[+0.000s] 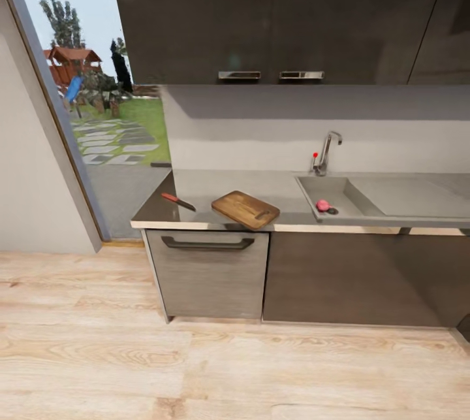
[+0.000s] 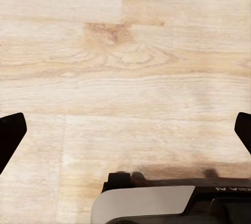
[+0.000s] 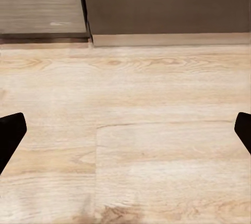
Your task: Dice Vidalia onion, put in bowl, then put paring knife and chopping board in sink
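Inside the grey sink, near the drain, lies the small pinkish-red Vidalia onion. The brown chopping board rests flat on the countertop to the sink's left. Further left, near the counter's end, lies the paring knife with its reddish handle. The bowl is out of view. My left gripper is open over bare wood floor. My right gripper is open too, over the floor close to the cabinet bases.
Dark cabinets and a grey drawer front stand under the counter. Dark wall cabinets hang above. A chrome faucet stands behind the sink. A doorway to a garden opens on the left. Wood floor lies between me and the counter.
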`<state>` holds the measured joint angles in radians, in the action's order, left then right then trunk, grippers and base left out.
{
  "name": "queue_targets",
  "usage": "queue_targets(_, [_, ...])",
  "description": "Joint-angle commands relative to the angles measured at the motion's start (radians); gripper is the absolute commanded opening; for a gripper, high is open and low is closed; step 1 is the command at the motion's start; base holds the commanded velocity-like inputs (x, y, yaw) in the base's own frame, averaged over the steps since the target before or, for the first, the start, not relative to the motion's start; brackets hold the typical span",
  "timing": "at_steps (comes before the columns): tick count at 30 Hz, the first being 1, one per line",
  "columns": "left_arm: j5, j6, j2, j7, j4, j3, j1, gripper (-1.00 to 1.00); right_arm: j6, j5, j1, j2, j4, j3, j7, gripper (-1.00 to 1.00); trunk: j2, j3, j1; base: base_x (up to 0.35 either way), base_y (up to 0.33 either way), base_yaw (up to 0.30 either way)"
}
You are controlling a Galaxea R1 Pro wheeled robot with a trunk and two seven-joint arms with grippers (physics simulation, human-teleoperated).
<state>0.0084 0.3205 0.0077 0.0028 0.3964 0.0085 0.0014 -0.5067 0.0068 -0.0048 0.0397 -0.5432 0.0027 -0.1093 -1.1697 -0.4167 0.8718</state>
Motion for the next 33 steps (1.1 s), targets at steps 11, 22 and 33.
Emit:
queue_targets(11, [0.001,0.002,0.000,0.000,0.001,0.001,0.000,1.00,-0.003,0.001,-0.001,0.000,0.001,0.000,-0.004,1.00,0.077,0.034,-0.042,0.000,0.000,0.000])
queue_targets(22, [0.001,0.002,0.000,0.000,0.001,0.001,0.000,1.00,-0.002,0.001,-0.001,0.000,0.001,0.000,-0.003,1.00,0.154,0.068,-0.084,0.000,0.000,0.000])
queue_targets(33, [0.001,0.002,-0.001,0.000,0.001,0.001,0.000,1.00,-0.003,0.001,0.000,0.000,0.001,0.000,-0.004,1.00,0.231,0.103,-0.127,0.000,0.000,0.000])
